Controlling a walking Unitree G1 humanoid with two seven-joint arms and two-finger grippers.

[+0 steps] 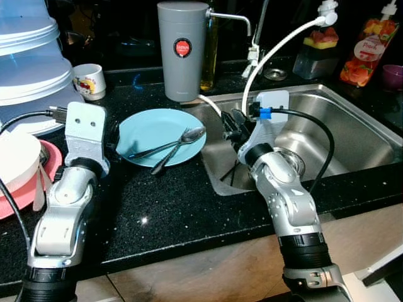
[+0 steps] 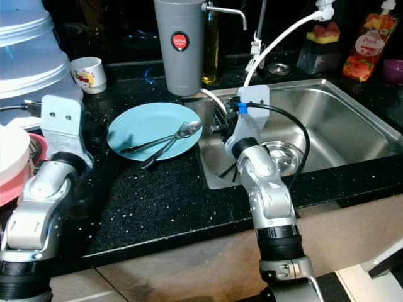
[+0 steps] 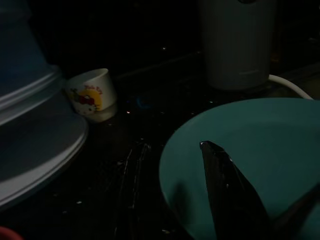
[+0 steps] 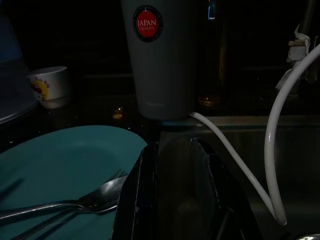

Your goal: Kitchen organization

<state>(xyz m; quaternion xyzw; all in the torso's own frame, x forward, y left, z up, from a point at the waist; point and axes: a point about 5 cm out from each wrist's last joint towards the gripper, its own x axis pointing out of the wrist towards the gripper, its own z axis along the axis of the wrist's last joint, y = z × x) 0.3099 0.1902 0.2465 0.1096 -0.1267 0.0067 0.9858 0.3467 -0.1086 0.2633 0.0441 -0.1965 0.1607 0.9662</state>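
We stand at a black speckled stone countertop (image 1: pixel 170 207), both silver arms raised over it. At the centre lies a round light-blue plate (image 1: pixel 154 129) bearing a steel spoon (image 1: pixel 189 135) and a steel fork (image 2: pixel 160 151), their handles crossing and running toward seven o'clock; the spoon's bowl sits at the plate's three o'clock rim. Our right gripper (image 4: pixel 175 165) hovers at the left wall of the stainless-steel sink (image 1: pixel 352 126), just beside the plate's three o'clock edge, its two black fingers (image 4: pixel 142 190) parted to a moderate gap with nothing between them. Our left gripper (image 3: pixel 260 210) reaches in from the plate's nine o'clock side, one black finger (image 3: pixel 227 190) lying over the blue surface; how far its jaws stand apart we cannot tell in the dark wrist view. At the plate's twelve o'clock stands a tall grey tumbler-shaped container (image 1: pixel 182 50) with a round red label, and a white hose (image 1: pixel 277 50) arcs from behind the sink down toward the container's foot. A small white cup with a cartoon print (image 1: pixel 88 80) sits at ten o'clock, next to a stack of translucent pale-blue plastic tubs (image 1: pixel 28 56). At the far nine o'clock edge we see a pink tray (image 1: pixel 25 189) with a white round object on it. Behind the sink at two o'clock stand a pump bottle with fruit pictures (image 1: pixel 368 50) and a dark soap dispenser with a yellow-and-red sponge on it.
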